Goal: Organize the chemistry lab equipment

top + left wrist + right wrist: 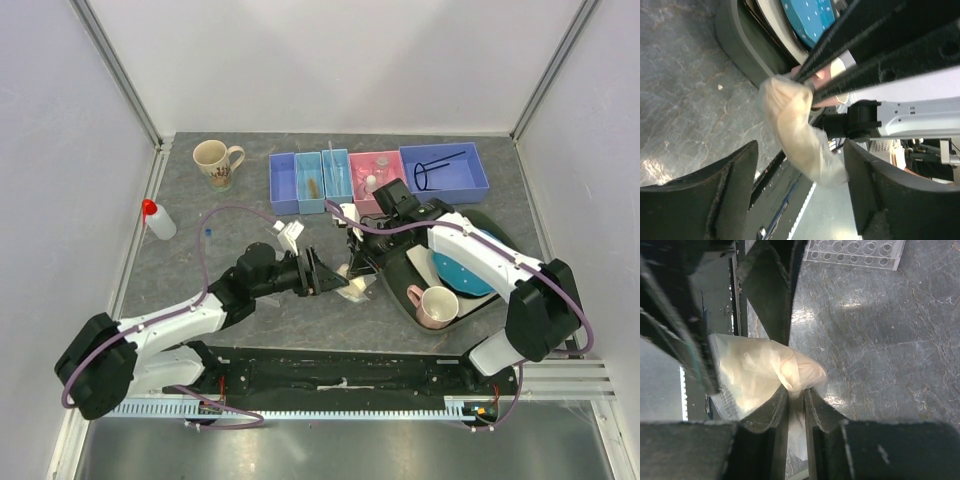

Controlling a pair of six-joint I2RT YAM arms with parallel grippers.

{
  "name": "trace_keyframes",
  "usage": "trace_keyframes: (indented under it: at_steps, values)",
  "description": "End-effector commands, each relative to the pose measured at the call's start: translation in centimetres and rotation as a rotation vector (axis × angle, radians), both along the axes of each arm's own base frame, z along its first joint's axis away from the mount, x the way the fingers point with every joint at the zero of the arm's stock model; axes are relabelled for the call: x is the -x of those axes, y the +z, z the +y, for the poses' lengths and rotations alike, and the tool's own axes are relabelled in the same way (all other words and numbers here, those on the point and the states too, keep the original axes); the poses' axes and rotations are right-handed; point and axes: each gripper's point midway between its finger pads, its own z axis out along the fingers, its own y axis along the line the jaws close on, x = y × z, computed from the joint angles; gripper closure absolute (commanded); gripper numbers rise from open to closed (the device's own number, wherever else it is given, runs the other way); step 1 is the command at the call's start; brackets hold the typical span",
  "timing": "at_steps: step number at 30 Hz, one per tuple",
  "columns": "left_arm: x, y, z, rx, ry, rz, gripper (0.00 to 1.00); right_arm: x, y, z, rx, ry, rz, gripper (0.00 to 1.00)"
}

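Near mid-table the right gripper (796, 390) is pinched nearly closed on the whitish bag (757, 365). Its 2 fingers meet on a fold by the bag's rounded end, and the film bulges out to one side of them. The left gripper (326, 272) faces it from the opposite side with its jaws spread wide and gripping nothing.

In the left wrist view the bag hangs straight ahead of that opening. Its loose end dips into the gap between the 2 fingers, but I cannot tell whether it touches either of them. The bag's long axis runs slantwise across the left claw's opening rather than along it, from the pinched end at the right fingers down to the free end nearer the left claw.

So the right arm has the bag and the left is just beside it. By my judgement, the coming move turns on the left claw closing across that free end.

Beyond the 2 claws the clear rack (855, 252) lies on the grey table (160, 275), apart from the bag. Farthest off, a row of bins (284, 182) lines the back edge, with the black wire ring (430, 175) in the large blue one.
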Motion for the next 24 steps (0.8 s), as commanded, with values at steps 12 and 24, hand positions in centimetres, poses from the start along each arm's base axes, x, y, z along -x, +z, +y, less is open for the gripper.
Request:
trace_keyframes:
  at_steps: [12,24]
  values:
    - [-2.9,-0.7,1.2,-0.192,0.128,-0.044,0.98,-1.0,3.1,-1.7,-0.080,-0.025,-0.159,0.34]
    - [-15.1,5.3,14.1,-0.424,0.438,-0.192,0.98,-6.4,4.3,-10.8,-0.097,-0.407,-0.376,0.02]
